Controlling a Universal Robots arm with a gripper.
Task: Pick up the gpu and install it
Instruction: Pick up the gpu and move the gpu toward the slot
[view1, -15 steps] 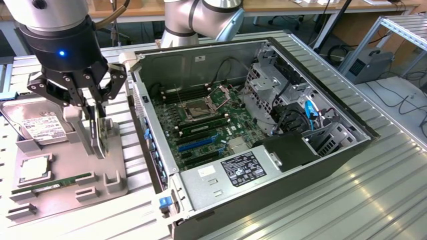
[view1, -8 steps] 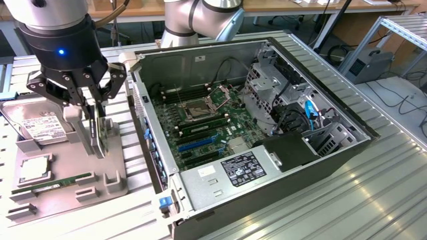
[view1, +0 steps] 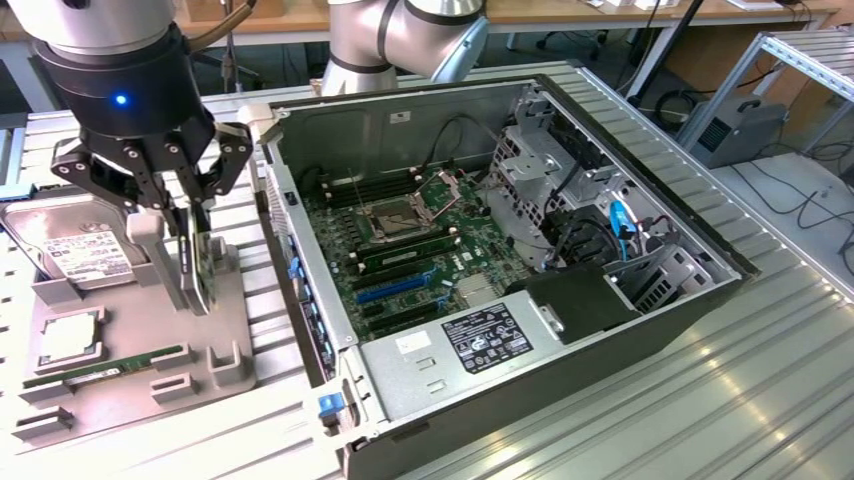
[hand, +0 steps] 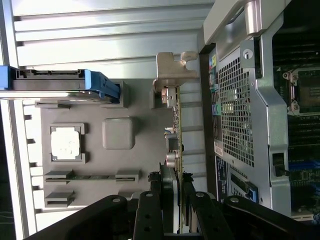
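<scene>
Claw: nearest to us, the gripper (view1: 187, 205) hangs straight down over the grey tray, its jaws drawn partway in and clamped on the gpu
Fingers (hand: 167, 192): one on each face of the card, and from the wrist view we find no gap between pad and card
Hidden at the claw: in the exterior view the dark body of the gripper covers the card's upper edge, so we cannot see the contact itself from there
Gpu (view1: 198, 265): standing on edge in the tray, at the exterior view's left of the computer case, with its lower edge in plain view
Gpu faces: the wrist view sees them edge-on, so we cannot read them
Bracket (hand: 175, 67): silvery, at the card's far end from the claw
Tray (view1: 234, 320): grey, lying just beside the case
Hard drive (view1: 74, 250): propped in the tray, cut off by the exterior view's left edge
Processor chip (view1: 67, 340): flat in its pocket, nearer the camera than the drive
Memory stick (view1: 114, 365): green, standing on edge near the chip
Computer case (view1: 601, 350): open on its side, with the motherboard (view1: 400, 250) facing up
Arm (view1: 400, 40): behind the case, cut off at the top of the exterior view
</scene>
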